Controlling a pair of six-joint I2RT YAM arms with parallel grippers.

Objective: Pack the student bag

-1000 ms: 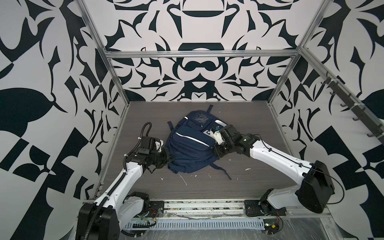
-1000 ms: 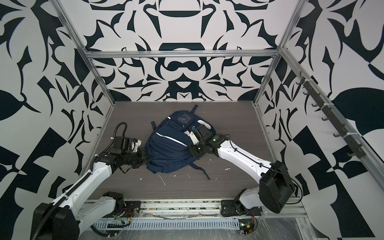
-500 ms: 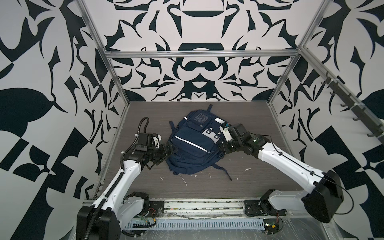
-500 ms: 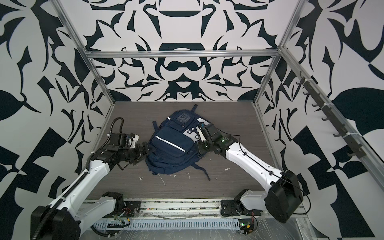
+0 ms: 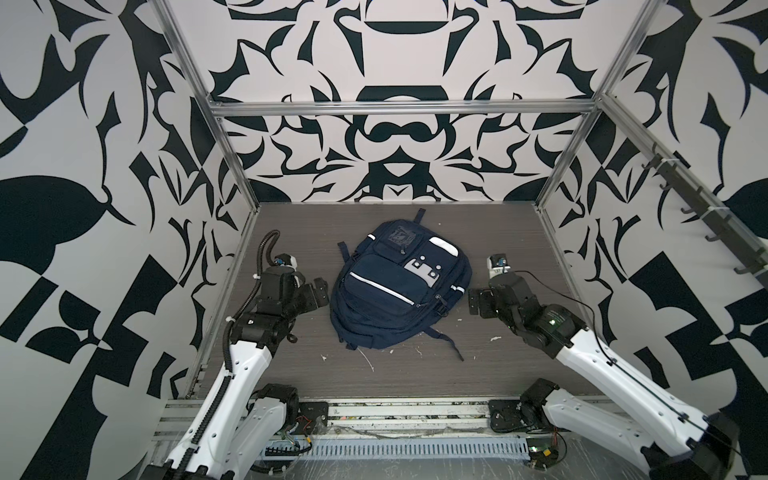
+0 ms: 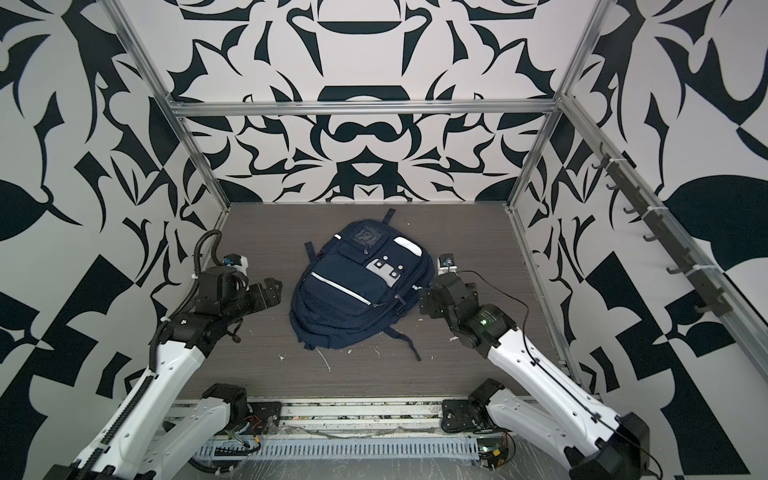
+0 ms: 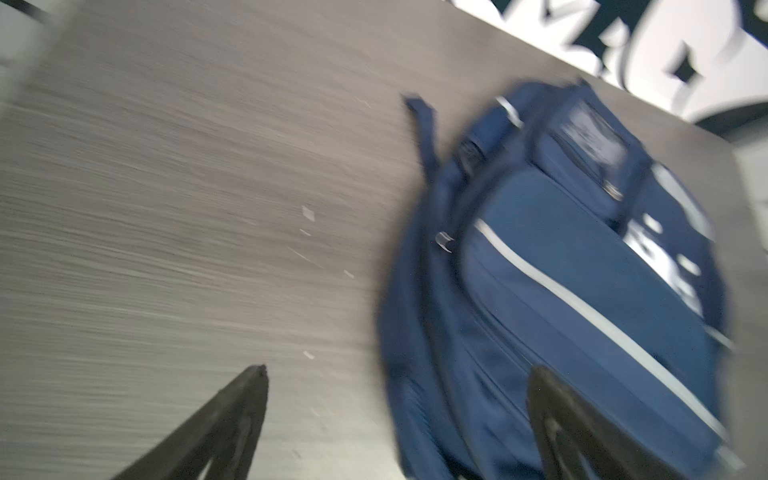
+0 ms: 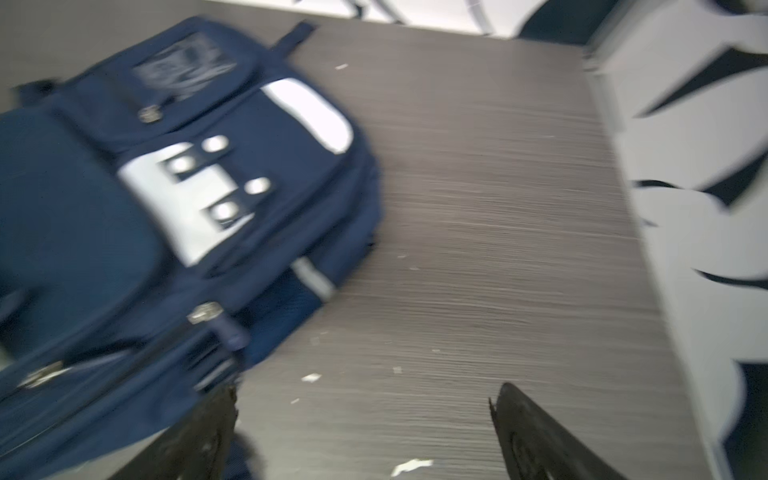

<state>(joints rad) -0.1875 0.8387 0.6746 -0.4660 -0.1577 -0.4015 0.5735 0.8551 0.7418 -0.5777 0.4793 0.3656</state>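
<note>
Two arms: we see them flank the student bag (image 5: 399, 291) (image 6: 357, 291), one at each side, in both top views.
Student bag: a navy backpack lying flat and face up near the middle of the grey wood-grain tabletop (image 5: 498, 249), its top end angled toward the back wall.
Bag front: we make out a grey patch (image 5: 422, 270) with round studs, a white diagonal stripe (image 5: 384, 289) and zip pockets that look closed.
Left gripper (image 5: 318, 295) (image 6: 270, 293): jaws spread wide and gripping nothing; it sits just beside the bag's left edge, not touching it. Its wrist view (image 7: 397, 371) shows one finger over bare table and the other against the bag's side.
Right gripper (image 5: 478, 301) (image 6: 426, 301): jaws spread wide and gripping nothing, just beside the bag's right edge. In its wrist view (image 8: 365, 390) we see tabletop between the fingers.
Strap (image 5: 449, 345): one dark strap trails from the bag's lower end onto the table toward the near edge.
Scraps (image 5: 368, 361): small white bits dot the table near the bag's lower end.
Walls: black-and-white patterned panels in a metal frame, with a hook rail (image 5: 706, 216) on the right.
Wrist views: both are blurred.
</note>
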